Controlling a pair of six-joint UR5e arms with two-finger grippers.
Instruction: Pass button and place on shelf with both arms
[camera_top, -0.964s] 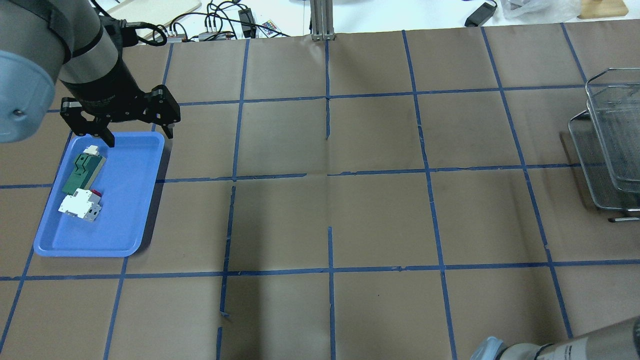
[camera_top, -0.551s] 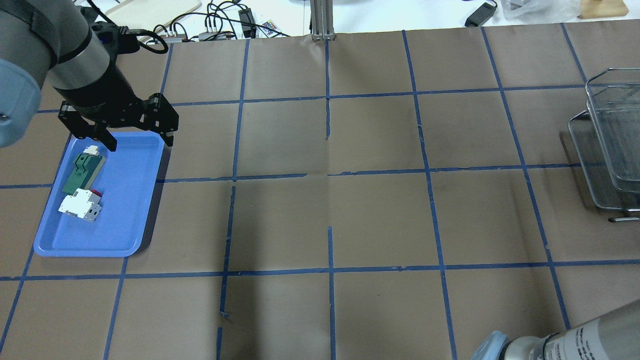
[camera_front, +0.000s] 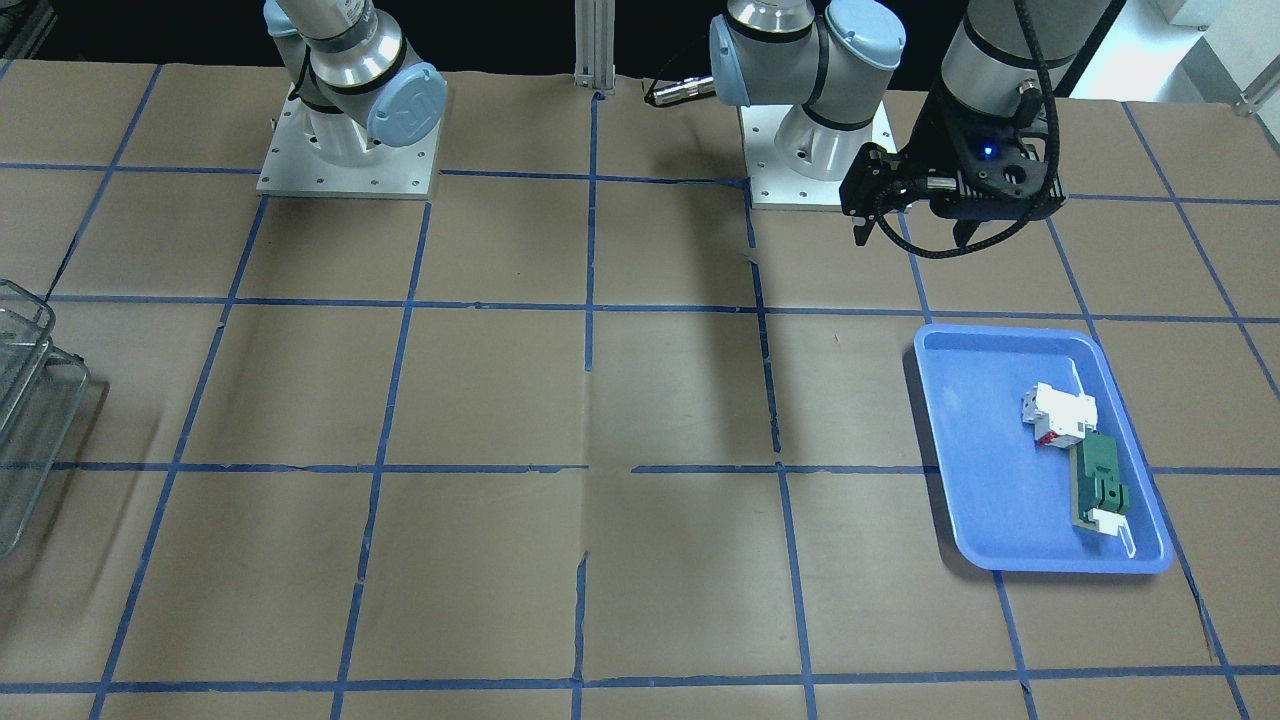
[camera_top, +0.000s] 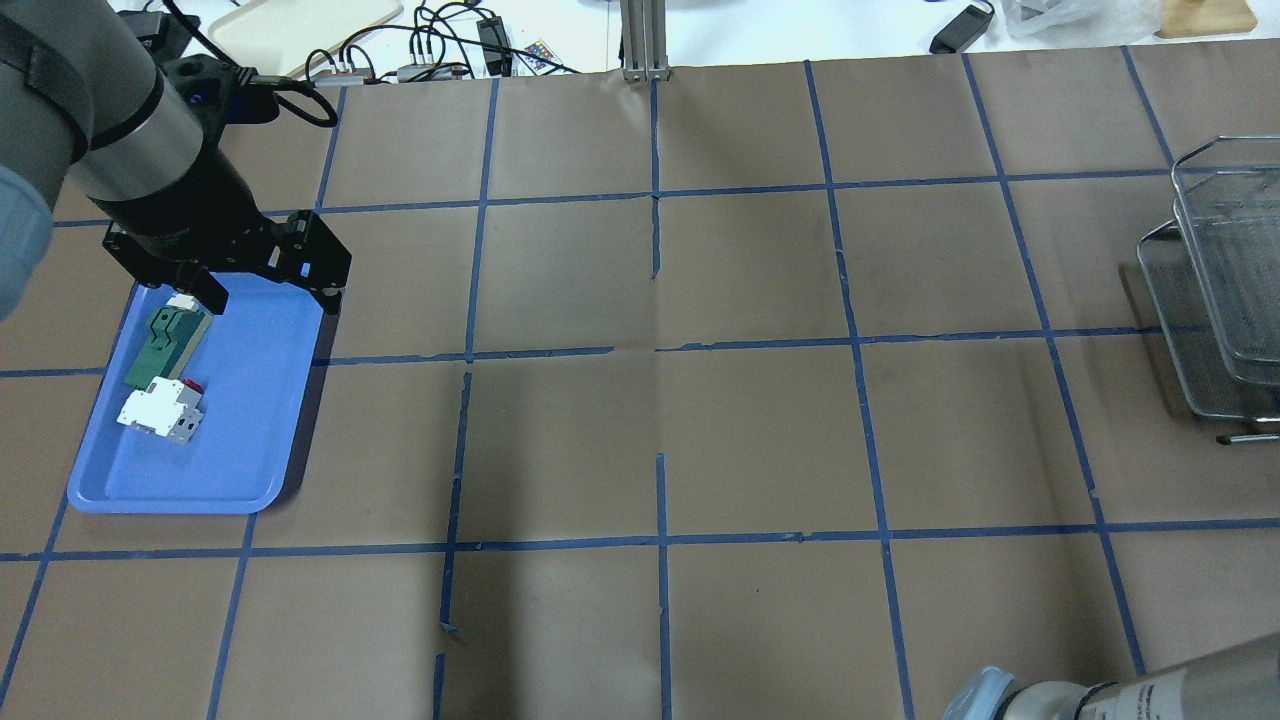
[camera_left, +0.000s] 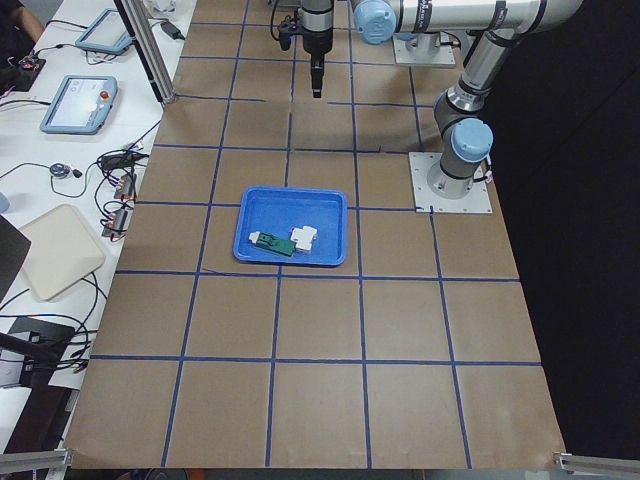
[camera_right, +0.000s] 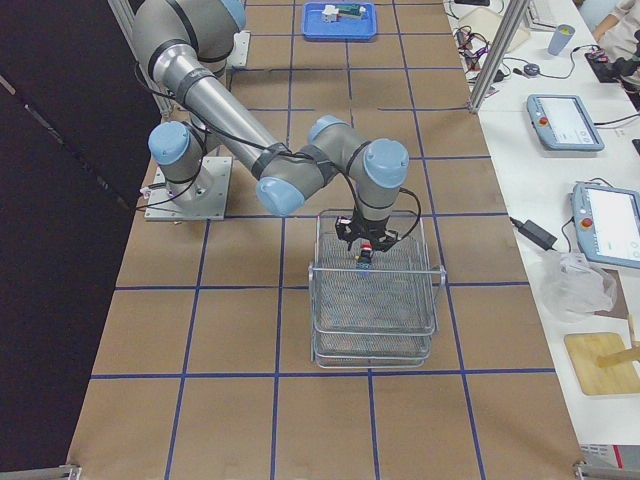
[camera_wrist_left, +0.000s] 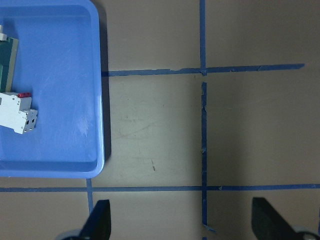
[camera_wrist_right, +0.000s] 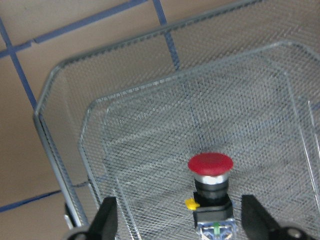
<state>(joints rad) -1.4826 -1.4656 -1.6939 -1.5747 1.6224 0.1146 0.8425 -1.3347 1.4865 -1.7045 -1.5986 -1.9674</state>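
A blue tray is set on a table that is covered in brown paper and gridded with blue tape. In the tray, a white-red breaker block and a green flat part are laid just beside each other. Cables are tangled beyond the far edge, near an aluminium post.

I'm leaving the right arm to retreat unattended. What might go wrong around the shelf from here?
The right gripper has its open fingers either side of the button on the upper tier of the shelf; a sideways exit might knock it. Its round head may let it roll on the mesh; how steadily it rests cannot be told.
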